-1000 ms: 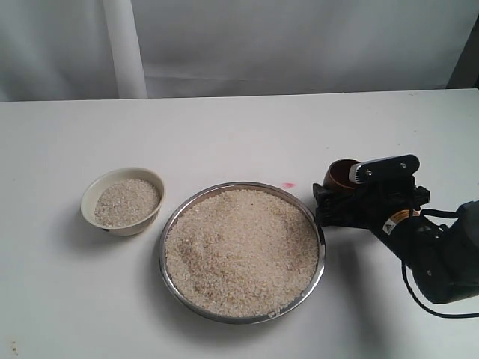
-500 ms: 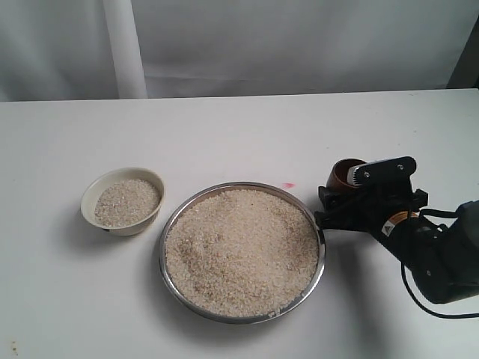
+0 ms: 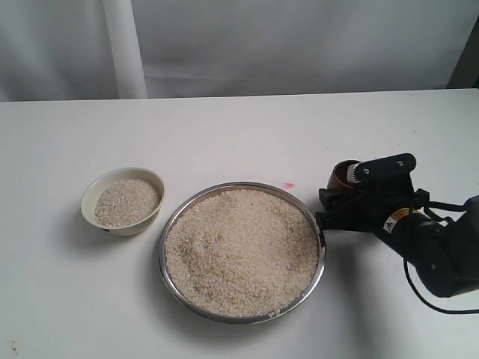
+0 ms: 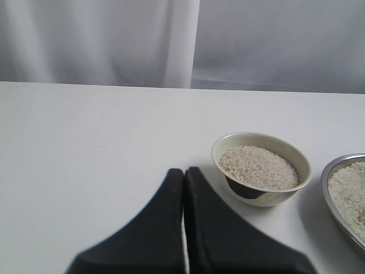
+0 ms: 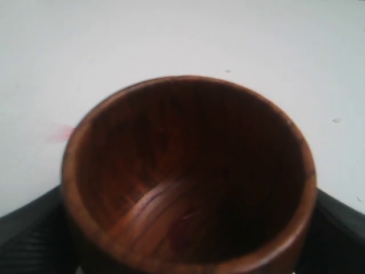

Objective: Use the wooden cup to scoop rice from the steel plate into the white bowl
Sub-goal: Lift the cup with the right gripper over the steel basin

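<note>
The wooden cup (image 5: 188,177), reddish-brown with a thick rounded rim and a darker inside of bare streaked grain, stands upright between the black fingers (image 5: 28,234) of the right gripper (image 3: 340,198). The fingers appear to clamp its two flanks at a fairly wide spread. In the exterior view the cup sits just right of the steel plate (image 3: 162,250), towards the right side of the white table (image 3: 224,134).

Only the cup's rim and upper wall show above the gripper there. Its base is hidden, so whether it rests on the table cannot be told. The right wrist view cuts off its lower wall.

The left gripper (image 4: 183,182) shows only in its own wrist view, its dark fingers pressed together with nothing between them, above the table near the white bowl (image 3: 123,171).

The shiny plate holds a broad heap of beige rice (image 3: 239,250) reaching almost to its raised rim. The cream bowl, just left of the plate and apart from it, holds a shallower layer of the same grains.
</note>
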Robot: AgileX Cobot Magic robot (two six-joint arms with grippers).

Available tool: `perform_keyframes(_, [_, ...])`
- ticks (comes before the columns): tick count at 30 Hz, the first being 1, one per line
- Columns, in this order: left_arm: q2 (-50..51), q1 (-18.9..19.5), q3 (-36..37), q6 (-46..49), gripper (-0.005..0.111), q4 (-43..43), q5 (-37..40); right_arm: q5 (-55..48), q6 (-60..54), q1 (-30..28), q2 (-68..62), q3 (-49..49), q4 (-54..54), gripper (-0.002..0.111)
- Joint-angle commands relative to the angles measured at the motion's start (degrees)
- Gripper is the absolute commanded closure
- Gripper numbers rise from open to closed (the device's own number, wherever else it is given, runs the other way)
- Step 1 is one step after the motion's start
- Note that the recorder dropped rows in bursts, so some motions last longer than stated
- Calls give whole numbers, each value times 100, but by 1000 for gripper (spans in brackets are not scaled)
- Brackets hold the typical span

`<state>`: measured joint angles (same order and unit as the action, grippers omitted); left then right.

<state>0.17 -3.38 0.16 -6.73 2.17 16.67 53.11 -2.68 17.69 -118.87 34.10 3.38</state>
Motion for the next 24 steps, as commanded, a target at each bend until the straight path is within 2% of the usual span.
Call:
perform_keyframes(1, [-17,-24,-16,-24,107,-27,-31,-1283,-502,-49,1055,5,-203,108])
perform_keyframes(3, [-17,-24,-16,-24,107,-27,-31,-1923,-504,-49,1881,5,-521,108])
perform_keyframes(5, [-17,-24,-16,-35,107,-27,-31,-2876,-513,-37,2611,300,-1290,108])
perform_keyframes(7, [-17,-24,-16,-35,107,-27,-31,-5387,-816,221,3264,1250,-1665,108])
perform_keyframes(8, [-17,-24,-16,-35,107,-27,-31,-5915,-1026,305,3340,1555,-1726,108])
perform_keyframes(9, [-17,-24,-16,-35,107,-27,-31,-6897,-1472,513,3381,1974,-1856,108])
perform_keyframes(11, [-17,-24,-16,-21,107,-27,-31,-8389,-2069,1141,3342,2804,-2597,108])
perform_keyframes(14, [-17,-24,-16,-21,107,-27,-31,-9349,-2141,1833,3157,3320,-3755,108])
perform_keyframes(17, [-17,-24,-16,-21,107,-27,-31,-9701,-2141,2366,2940,3441,-4734,108])
perform_keyframes(24, [-17,-24,-16,-37,107,-27,-31,-9766,-2141,2806,2393,3441,-5474,108])
